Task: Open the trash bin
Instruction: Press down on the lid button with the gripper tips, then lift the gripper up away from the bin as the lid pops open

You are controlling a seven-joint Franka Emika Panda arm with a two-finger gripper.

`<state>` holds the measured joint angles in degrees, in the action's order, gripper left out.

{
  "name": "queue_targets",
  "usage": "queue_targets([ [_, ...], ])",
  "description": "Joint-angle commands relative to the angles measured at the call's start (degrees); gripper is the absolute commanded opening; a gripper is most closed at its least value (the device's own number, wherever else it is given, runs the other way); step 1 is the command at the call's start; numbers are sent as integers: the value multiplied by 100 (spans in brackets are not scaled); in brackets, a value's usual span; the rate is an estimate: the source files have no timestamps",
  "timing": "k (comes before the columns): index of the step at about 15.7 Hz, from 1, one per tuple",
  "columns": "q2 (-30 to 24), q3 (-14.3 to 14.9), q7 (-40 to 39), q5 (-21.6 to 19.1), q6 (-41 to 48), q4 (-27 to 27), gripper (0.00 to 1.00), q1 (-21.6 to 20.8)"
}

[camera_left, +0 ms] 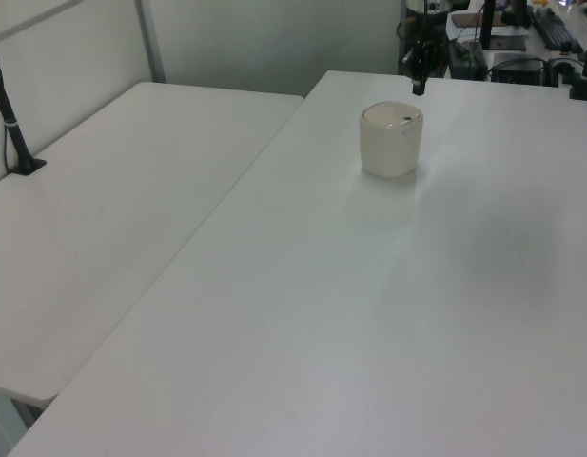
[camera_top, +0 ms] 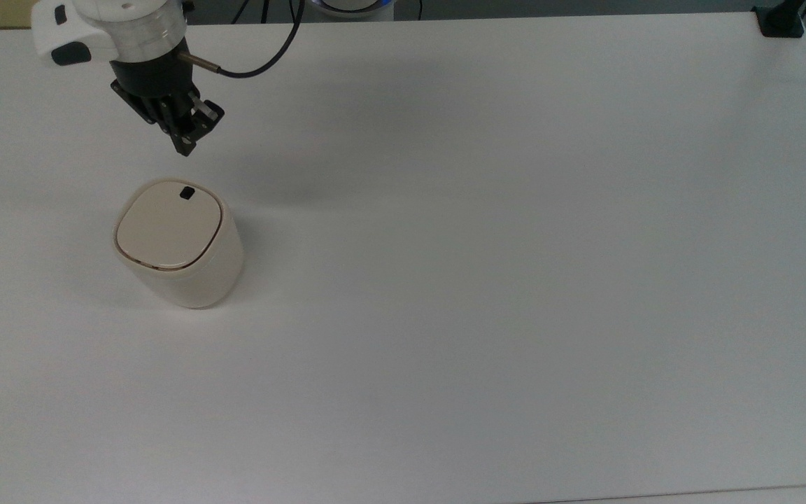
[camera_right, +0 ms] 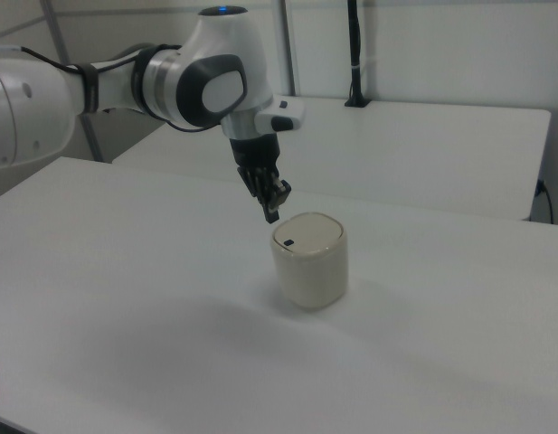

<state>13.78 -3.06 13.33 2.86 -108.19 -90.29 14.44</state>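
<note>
White tabletop (camera_top: pixel 515 280) stretches bare around me, with a second pale table (camera_left: pixel 112 209) butted against it at the left view's left.

My gripper (camera_top: pixel 186 145) hangs above that surface with its fingers drawn together into one narrow tip, and nothing is held between them. It points down, tilted a little.

From that tip the trash bin (camera_top: pixel 179 245) lies just beyond, toward the top view's bottom; in the right view it stands just down and right of my fingertips. Near, but not touching: a gap of bare table shows between us in the top view. The bin stands upright with its lid (camera_top: pixel 168 225) shut flat. The small black button (camera_top: pixel 185 193) sits at the lid's edge nearest me, almost straight below my tip in the top view. I judge this the relation that matters: a short advance and a descent should bring the closed tip onto the button.

Nothing else stands near the bin, so I have free room on every side. The table's edge behind me is well clear.
</note>
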Motion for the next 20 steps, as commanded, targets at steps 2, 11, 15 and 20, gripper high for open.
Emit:
queue_targets([
  [2, 212, -19, 162, 57, -413, -23, 0, 6],
  [11, 660, -19, 206, 215, -792, -24, 0, -3],
  [15, 687, -19, 197, 224, -862, -50, 0, -3],
  [20, 380, -28, 188, 198, -433, 20, 1, -29],
])
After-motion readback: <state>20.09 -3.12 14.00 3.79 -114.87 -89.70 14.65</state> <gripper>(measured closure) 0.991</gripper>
